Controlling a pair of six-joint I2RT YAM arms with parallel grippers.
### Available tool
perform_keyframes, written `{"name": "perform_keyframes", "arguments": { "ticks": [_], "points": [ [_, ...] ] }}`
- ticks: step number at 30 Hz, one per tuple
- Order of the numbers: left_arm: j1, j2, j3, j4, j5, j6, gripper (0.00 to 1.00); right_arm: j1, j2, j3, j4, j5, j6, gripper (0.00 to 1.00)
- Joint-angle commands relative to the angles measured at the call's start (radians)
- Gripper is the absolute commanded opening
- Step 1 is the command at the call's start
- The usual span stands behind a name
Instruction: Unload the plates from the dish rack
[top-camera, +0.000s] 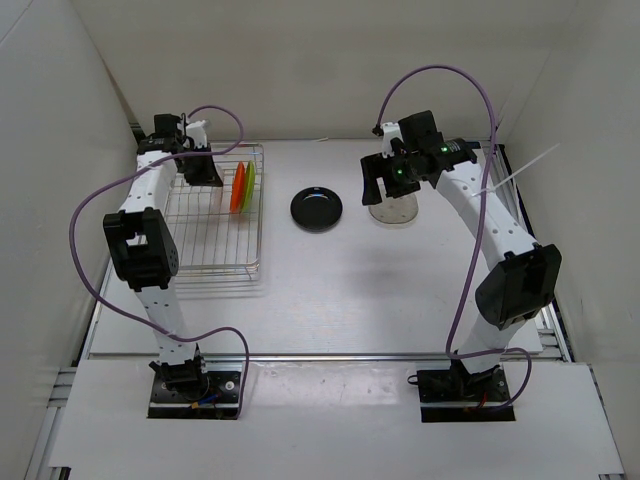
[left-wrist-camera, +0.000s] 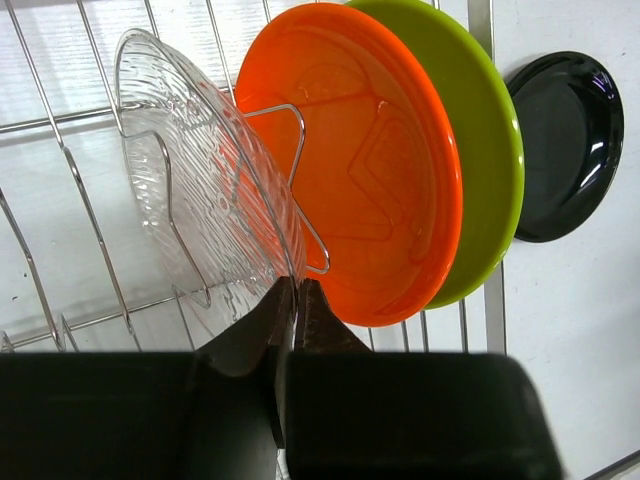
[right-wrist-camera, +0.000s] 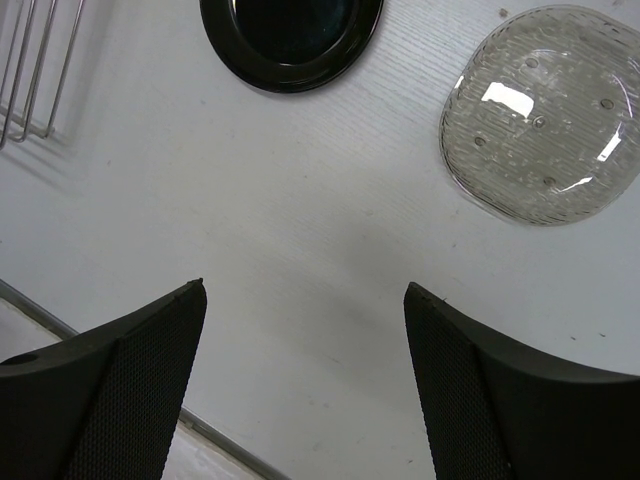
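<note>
The left gripper (left-wrist-camera: 295, 300) was pinched on the upper rim of a clear plate (left-wrist-camera: 190, 180) standing in the dish rack (top-camera: 210, 250) at the left of the top view, beside the orange plate (left-wrist-camera: 370, 170) and green plate (left-wrist-camera: 490, 150); the right gripper (right-wrist-camera: 305, 300) hung spread above the table (right-wrist-camera: 300, 200); the black plate (top-camera: 316, 208) lay at centre, another clear plate (right-wrist-camera: 540, 110) to its right.

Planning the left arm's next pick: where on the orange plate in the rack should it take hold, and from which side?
Take the orange plate by its top rim, coming straight down, one finger on each face. It stands on edge in the dish rack, sandwiched between the clear plate and the lime green plate, so only the thin upper rim is free.
</note>
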Motion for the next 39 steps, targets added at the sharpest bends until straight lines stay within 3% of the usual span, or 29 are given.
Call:
{"name": "perform_keyframes", "arguments": {
  "ticks": [1,6,13,17,21,24,29,31,35,39],
  "points": [
    [0.001,-0.038,-0.005,-0.004,0.017,-0.013,0.11,0.000,-0.031,-0.016,0.012,-0.006,-0.012,0.83],
    [0.001,-0.092,0.030,-0.045,0.007,0.001,0.11,0.000,-0.031,-0.016,0.012,-0.006,-0.012,0.83],
    [-0.018,-0.248,0.187,-0.263,0.007,0.116,0.11,0.000,-0.040,-0.007,0.012,0.038,-0.003,0.84],
    [-0.029,-0.422,0.178,-0.321,0.048,0.173,0.11,0.000,-0.040,0.015,0.012,0.049,-0.003,0.84],
    [-0.121,-0.565,0.098,-0.357,0.010,0.303,0.11,0.000,-0.058,0.025,0.012,0.049,-0.003,0.84],
    [-0.303,-0.670,0.011,-0.276,-0.171,0.355,0.11,0.000,-0.069,0.070,0.012,0.023,0.006,0.85],
    [-0.734,-0.713,-0.213,-0.085,-0.747,0.550,0.11,-0.019,-0.141,0.160,-0.001,-0.022,0.031,0.87],
    [-0.840,-0.699,-0.285,-0.015,-0.960,0.684,0.11,-0.041,-0.196,0.160,0.031,-0.042,0.043,0.88],
    [-1.037,-0.656,-0.547,0.099,-1.200,0.910,0.11,-0.050,-0.305,0.038,0.097,-0.039,0.055,0.88],
    [-1.292,-0.613,-0.657,0.265,-1.329,1.115,0.11,-0.050,-0.328,-0.041,0.097,-0.103,0.002,0.89]
  ]
}}
